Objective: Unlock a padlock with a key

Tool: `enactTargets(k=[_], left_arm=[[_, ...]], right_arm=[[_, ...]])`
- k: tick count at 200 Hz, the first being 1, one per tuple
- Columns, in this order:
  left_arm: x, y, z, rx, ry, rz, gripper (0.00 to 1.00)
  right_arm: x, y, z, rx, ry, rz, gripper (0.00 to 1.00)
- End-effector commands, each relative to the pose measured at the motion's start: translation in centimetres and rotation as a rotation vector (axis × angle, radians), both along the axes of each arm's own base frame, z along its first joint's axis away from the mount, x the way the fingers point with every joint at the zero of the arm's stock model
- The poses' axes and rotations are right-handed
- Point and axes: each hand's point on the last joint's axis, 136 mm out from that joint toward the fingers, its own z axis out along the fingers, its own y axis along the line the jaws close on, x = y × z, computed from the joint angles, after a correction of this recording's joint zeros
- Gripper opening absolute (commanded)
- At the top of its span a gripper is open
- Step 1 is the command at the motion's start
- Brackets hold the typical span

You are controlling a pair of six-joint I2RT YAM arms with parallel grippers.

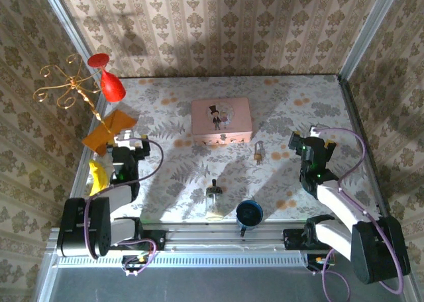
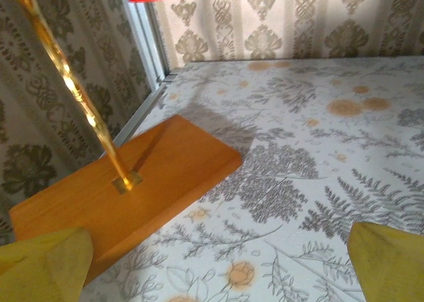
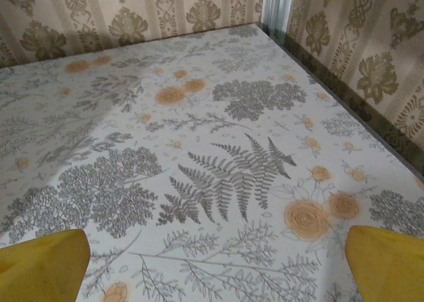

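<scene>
The small brass padlock (image 1: 257,155) with its thin silvery shackle lies on the flowered tablecloth just in front of the right corner of the pink picture box (image 1: 221,120). No key can be made out apart from it. My left gripper (image 1: 124,141) is at the left of the table beside an orange wooden base (image 1: 109,131), far from the padlock. In the left wrist view the left gripper (image 2: 212,255) is open over bare cloth. My right gripper (image 1: 307,145) is to the right of the padlock, a short way off. The right gripper (image 3: 212,255) is also open with nothing between its fingers.
A gold wire stand (image 2: 66,83) rises from the orange base (image 2: 132,183), with a red goblet (image 1: 109,82) by it. A glass jar (image 1: 213,201) and a blue cup (image 1: 250,213) stand near the front edge. A yellow object (image 1: 99,175) lies left of the left arm. Wallpapered walls enclose the table.
</scene>
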Motion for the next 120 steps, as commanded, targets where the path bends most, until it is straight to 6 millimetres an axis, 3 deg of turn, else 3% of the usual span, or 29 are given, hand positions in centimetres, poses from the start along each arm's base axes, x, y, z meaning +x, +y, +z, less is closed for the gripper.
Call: enactTargets(k=[1, 46, 73, 94, 120], left_arm=[[0.9, -1.3, 3.0, 0.003, -0.116, -0.090, 1.00], [1.5, -1.7, 2.8, 0.004, -0.078, -0.119, 1.00], [1.0, -1.4, -0.3, 0.004, 0.010, -0.106, 1.00], [0.7, -1.3, 0.2, -0.003, -0.059, -0.109, 1.00], [1.7, -1.9, -1.4, -0.016, -0.026, -0.153, 1.00]], right_arm=[[1.4, 0.1, 2.6, -0.004, -0.120, 0.019, 1.00], [2.4, 0.1, 1.4, -0.005, -0.105, 0.026, 1.00], [2.5, 0.0, 0.7, -0.012, -0.089, 0.023, 1.00], [2.4, 0.1, 0.7, -0.019, -0.106, 0.036, 1.00], [2.2, -0.2, 0.4, -0.027, -0.119, 0.038, 1.00]])
